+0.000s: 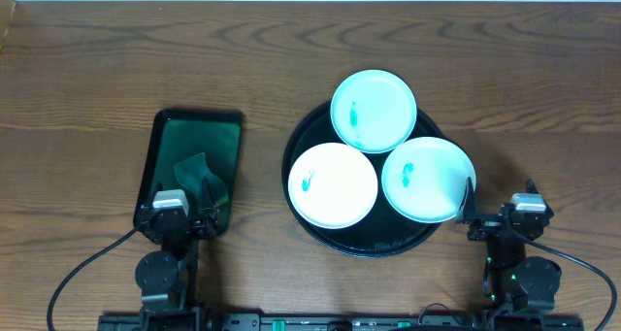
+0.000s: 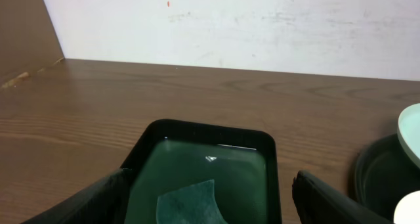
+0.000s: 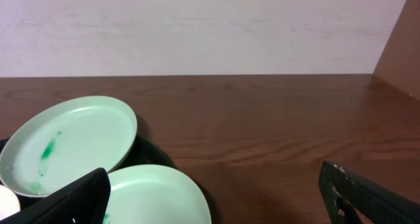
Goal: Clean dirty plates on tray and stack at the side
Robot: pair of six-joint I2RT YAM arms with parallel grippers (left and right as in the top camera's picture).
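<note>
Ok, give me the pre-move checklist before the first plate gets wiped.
1. Left gripper open and empty: ok.
2. Right gripper open and empty: ok.
3. Cloth lying in the green tray, just ahead of the left gripper: ok.
4. Back plate, left plate and right plate on the black tray: ok.
5. Plates clean: not ok, each shows a teal smear.
6. Plates lying flat and apart: cannot tell; the back plate looks tilted in the right wrist view.

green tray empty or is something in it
Not empty. A piece of teal-green cloth lies on the floor of the rectangular green tray, toward the end nearest the robot. The left wrist view shows it there too.
</note>
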